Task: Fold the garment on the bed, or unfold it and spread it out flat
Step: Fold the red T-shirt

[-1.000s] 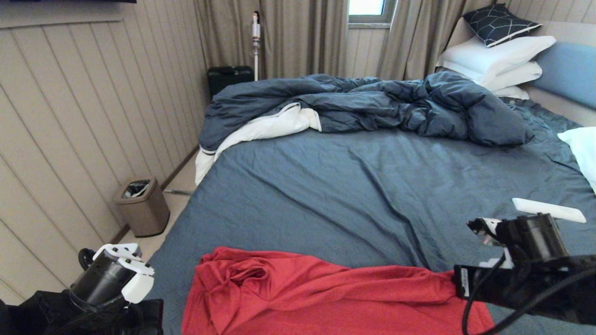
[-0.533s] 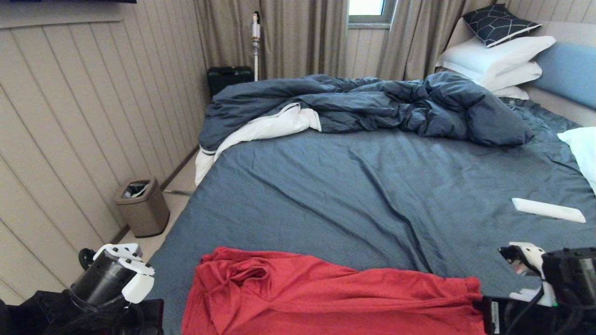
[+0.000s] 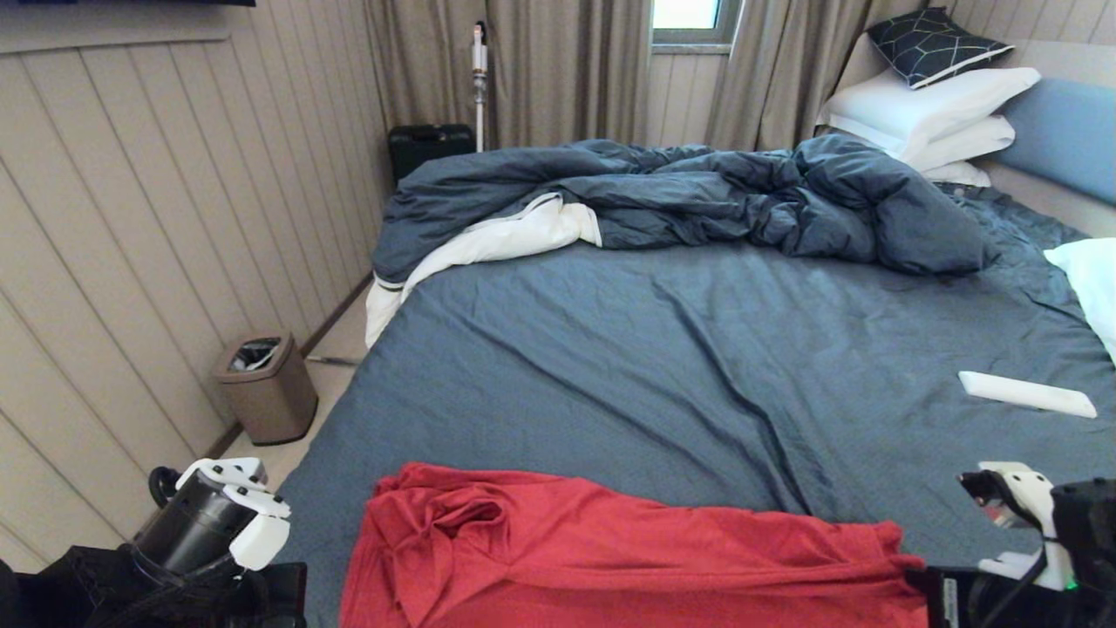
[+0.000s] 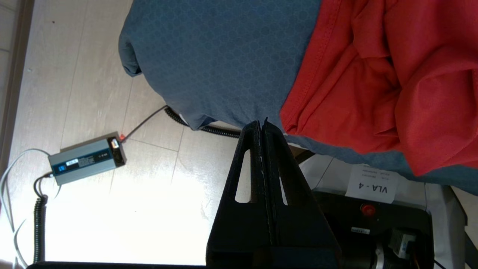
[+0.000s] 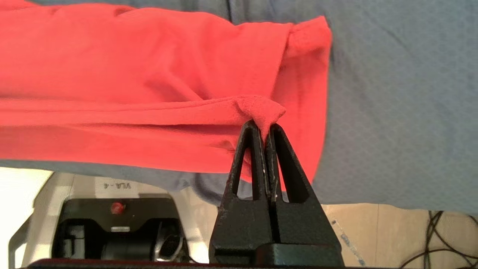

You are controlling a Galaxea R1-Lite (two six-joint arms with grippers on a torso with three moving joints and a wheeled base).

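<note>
Right gripper (image 5: pixel 264 129) pinching the red T-shirt (image 5: pixel 149 93) at the bed's (image 3: pixel 663 366) near edge

Its black fingers (image 5: pixel 249 157) are pressed together on a raised fold of the shirt's end; the rumpled shirt stretches away along the blue-grey sheet toward the left gripper (image 4: pixel 262 125), closed on nothing, over the floor just off the bed corner

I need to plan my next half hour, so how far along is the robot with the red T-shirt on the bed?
Early. Done: the right gripper is shut on a pinch of the red T-shirt at its right end. In hand: that pinch only; the left gripper is shut, empty, off the corner of the bed. Left: the shirt lies bunched in a long rumpled band at the bed's near edge, neither spread flat nor folded.
</note>
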